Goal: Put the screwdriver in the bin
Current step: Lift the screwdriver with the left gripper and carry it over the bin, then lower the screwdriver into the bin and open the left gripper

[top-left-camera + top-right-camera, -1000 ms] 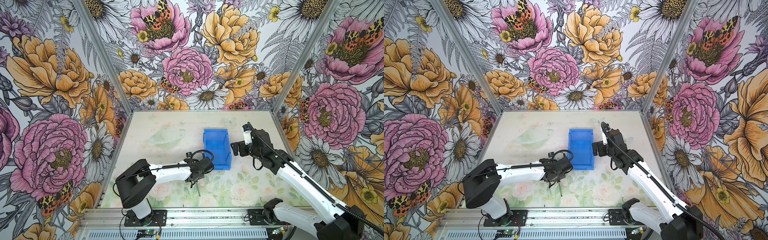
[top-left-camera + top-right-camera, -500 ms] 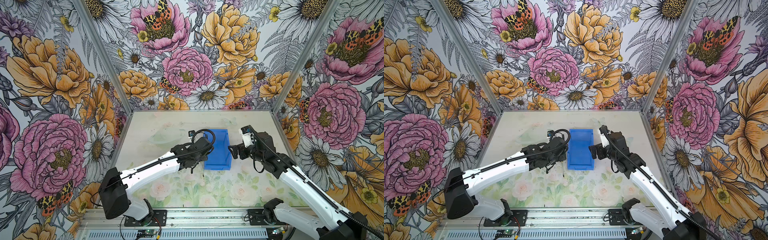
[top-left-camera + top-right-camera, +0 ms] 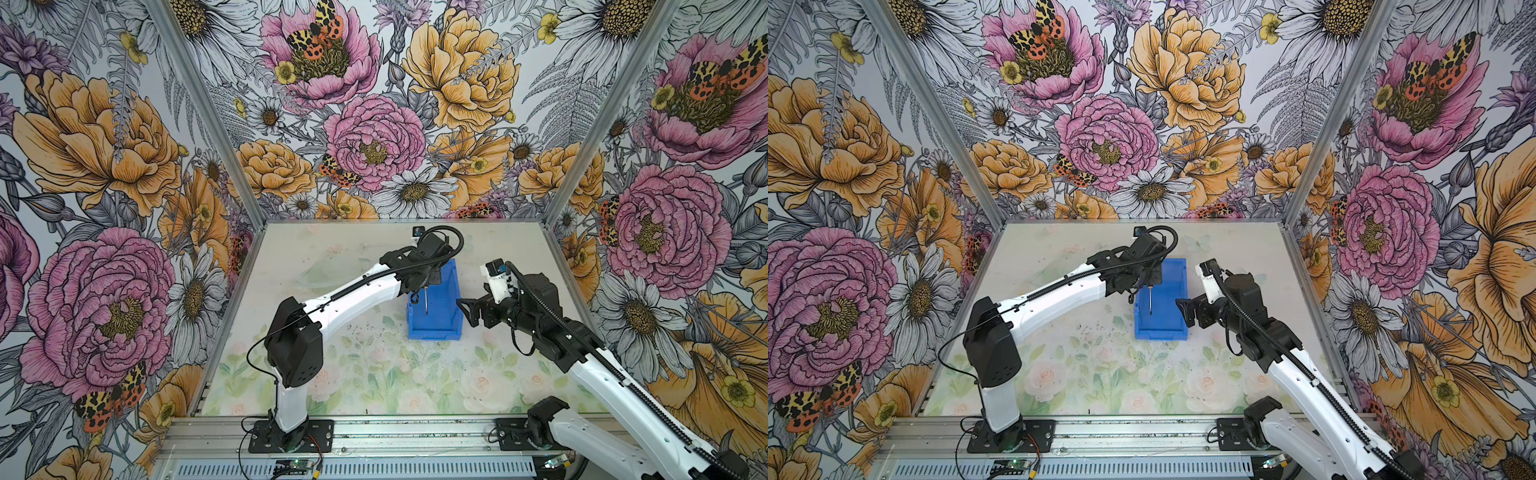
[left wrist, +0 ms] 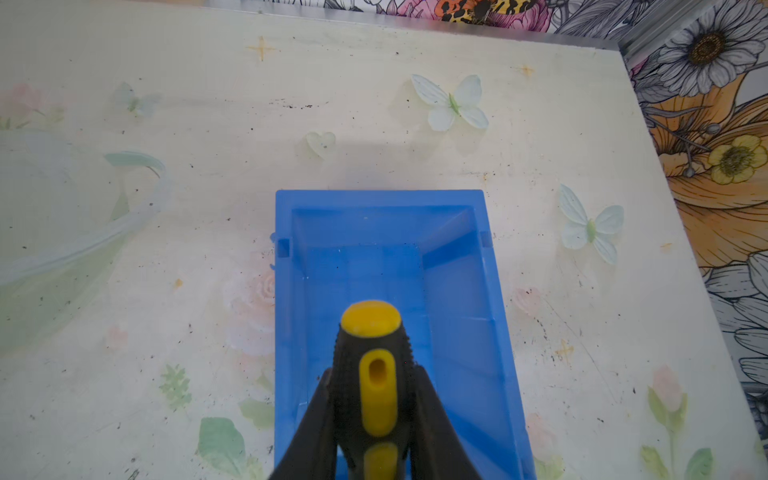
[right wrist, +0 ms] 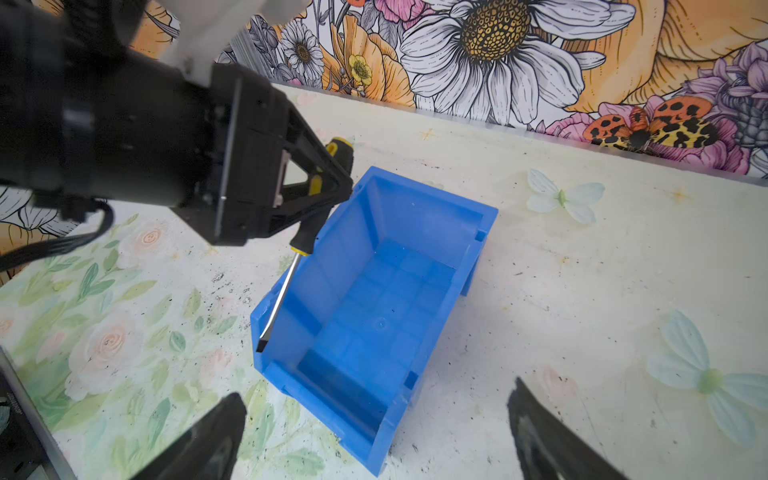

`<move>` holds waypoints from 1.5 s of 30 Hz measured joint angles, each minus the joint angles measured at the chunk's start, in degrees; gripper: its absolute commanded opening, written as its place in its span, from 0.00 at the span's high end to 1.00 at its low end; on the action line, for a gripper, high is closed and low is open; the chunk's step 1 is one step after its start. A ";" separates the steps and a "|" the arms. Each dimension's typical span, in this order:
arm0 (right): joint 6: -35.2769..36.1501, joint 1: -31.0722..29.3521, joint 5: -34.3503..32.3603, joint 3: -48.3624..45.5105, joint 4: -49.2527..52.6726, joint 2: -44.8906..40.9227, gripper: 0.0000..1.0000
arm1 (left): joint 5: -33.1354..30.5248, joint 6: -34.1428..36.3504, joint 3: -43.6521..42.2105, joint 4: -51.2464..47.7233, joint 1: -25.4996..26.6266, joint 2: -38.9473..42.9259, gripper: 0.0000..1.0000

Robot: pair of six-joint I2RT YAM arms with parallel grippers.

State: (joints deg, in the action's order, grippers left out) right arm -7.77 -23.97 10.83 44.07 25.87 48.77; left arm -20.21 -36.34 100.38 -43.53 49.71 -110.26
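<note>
Floral tabletop (image 3: 374, 374); screwdriver (image 5: 283, 291) tip-down within left pincer (image 4: 374, 386), apparently over bin (image 3: 434, 333).

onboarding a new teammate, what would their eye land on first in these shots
The bright blue bin near the middle of the table stands out, with the left gripper clamping the screwdriver by its black-and-yellow handle directly above it, shaft hanging down. The right gripper sits open just beside the bin, and loud floral walls surround it all.

The left arm reached far out, its tool (image 5: 328, 187) tipped down and pinched tight on the screwdriver (image 5: 282, 295). The right arm stretched low, its tool (image 3: 466, 311) spread wide open.
</note>
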 measured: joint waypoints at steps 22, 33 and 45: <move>-2.89 1.07 -0.74 -6.43 0.22 -4.63 0.01 | 3.37 -4.09 2.58 0.07 -1.38 -13.35 1.00; -2.86 1.44 -2.19 -6.43 0.22 -5.01 0.01 | 3.13 -4.85 3.28 -0.07 -1.38 -15.19 1.00; -2.84 1.55 -3.30 -6.43 0.24 -5.01 0.00 | 3.34 -5.35 5.25 0.42 -1.44 -20.06 0.95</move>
State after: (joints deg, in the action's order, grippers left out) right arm -10.61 -22.41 7.53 37.65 26.11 43.77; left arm -16.86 -41.69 105.62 -43.11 48.27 -130.32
